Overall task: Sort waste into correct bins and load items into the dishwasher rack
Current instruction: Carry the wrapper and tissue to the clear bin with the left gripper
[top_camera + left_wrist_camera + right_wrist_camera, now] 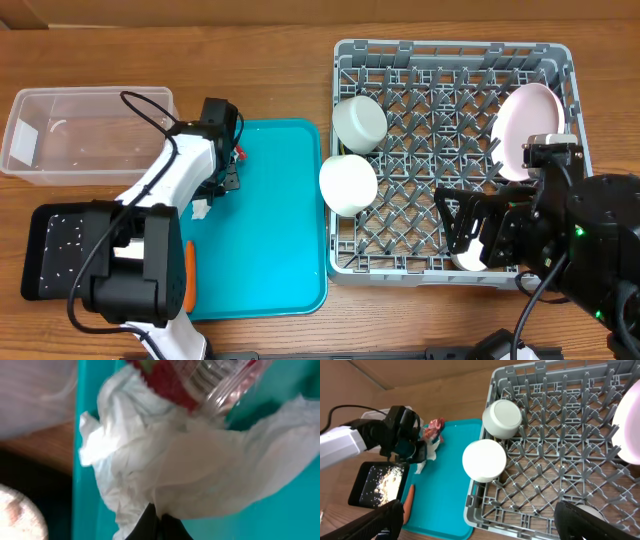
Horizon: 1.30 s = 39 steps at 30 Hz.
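Note:
My left gripper (pixel 157 522) is shut on the crumpled white napkin (pixel 190 465) at the left edge of the teal tray (pixel 270 220). The red snack wrapper (pixel 170 385) lies just beyond the napkin and also shows in the overhead view (pixel 240 152). The orange carrot (pixel 189 275) lies on the teal tray's left front. Beige scraps lie in the black tray (pixel 50 250). The clear tub (pixel 80 130) is at the back left. The grey rack (pixel 455 160) holds two white bowls (pixel 360 122) (pixel 347 183) and the pink plate (pixel 528 130). My right gripper (pixel 477 525) is open and empty above the rack's front. Spoon and fork are out of view.
A small white round thing (pixel 470 262) sits in the rack's front right under my right arm. The left arm's black base covers part of the black tray and the teal tray's front left corner. Wooden table (pixel 280 60) lies all around.

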Motion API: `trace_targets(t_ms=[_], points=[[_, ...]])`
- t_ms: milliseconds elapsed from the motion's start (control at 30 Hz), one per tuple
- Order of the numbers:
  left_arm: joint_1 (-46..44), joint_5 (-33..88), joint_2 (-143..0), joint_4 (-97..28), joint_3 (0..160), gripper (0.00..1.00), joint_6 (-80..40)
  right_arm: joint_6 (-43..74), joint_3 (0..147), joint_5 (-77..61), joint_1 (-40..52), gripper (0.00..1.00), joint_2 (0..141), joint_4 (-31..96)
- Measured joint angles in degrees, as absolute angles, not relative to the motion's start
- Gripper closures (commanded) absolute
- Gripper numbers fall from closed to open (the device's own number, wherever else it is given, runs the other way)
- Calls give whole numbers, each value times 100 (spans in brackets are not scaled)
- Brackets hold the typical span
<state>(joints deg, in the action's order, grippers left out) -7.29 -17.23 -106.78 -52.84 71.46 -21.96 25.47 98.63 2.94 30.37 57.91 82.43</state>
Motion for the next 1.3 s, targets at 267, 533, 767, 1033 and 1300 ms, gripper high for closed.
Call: trace_targets(t_ms=[267, 533, 767, 1033, 1300], points=[[-814, -1879, -9386, -5649, 8106, 96, -2038, 2547, 9863, 294, 3037, 0, 5791, 7957], [-220, -2617, -9185, -5015, 8250, 96, -1933, 2550, 9863, 294, 3037, 0, 5793, 7975], [521, -2547, -9832, -4591, 8243, 1, -1942, 2547, 9863, 294, 3037, 0, 5793, 8018], [405, -1719, -9902, -4101, 8226, 30, -1920, 2547, 9863, 294, 3037, 0, 5793, 8020], [-412, -941, -10112, -2663, 8226, 22, -1339, 2550, 9863, 296, 3037, 0, 5872, 8023]])
